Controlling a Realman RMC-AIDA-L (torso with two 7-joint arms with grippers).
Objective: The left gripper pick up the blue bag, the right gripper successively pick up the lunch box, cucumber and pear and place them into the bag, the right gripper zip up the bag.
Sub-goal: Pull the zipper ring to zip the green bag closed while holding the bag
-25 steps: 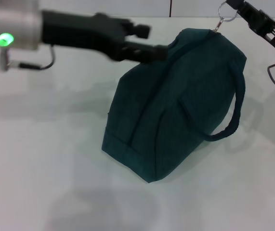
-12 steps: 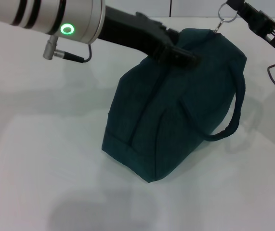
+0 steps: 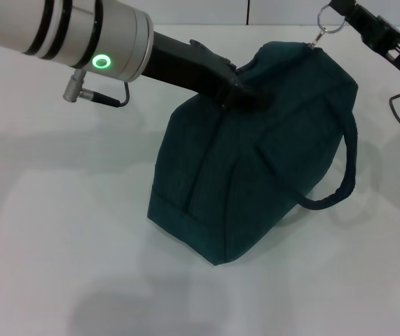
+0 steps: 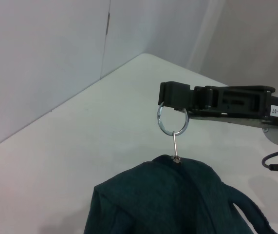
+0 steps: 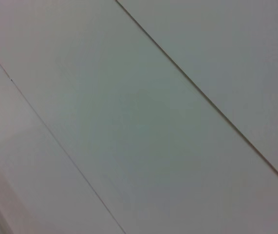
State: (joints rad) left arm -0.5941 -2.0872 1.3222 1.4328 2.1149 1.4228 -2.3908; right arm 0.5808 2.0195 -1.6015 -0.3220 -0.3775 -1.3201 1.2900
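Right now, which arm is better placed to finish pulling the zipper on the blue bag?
The right. The right gripper already grips the silver ring pull at the far end of the blue bag. The left gripper rests on the bag's top near its middle, steadying it.

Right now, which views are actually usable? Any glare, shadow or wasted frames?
Head view: even light, soft shadows on the table beside the blue bag; left arm's green indicator glows without flare. Left wrist view: ring pull in the right gripper reads sharply. Right wrist view: only blank panels with seams.
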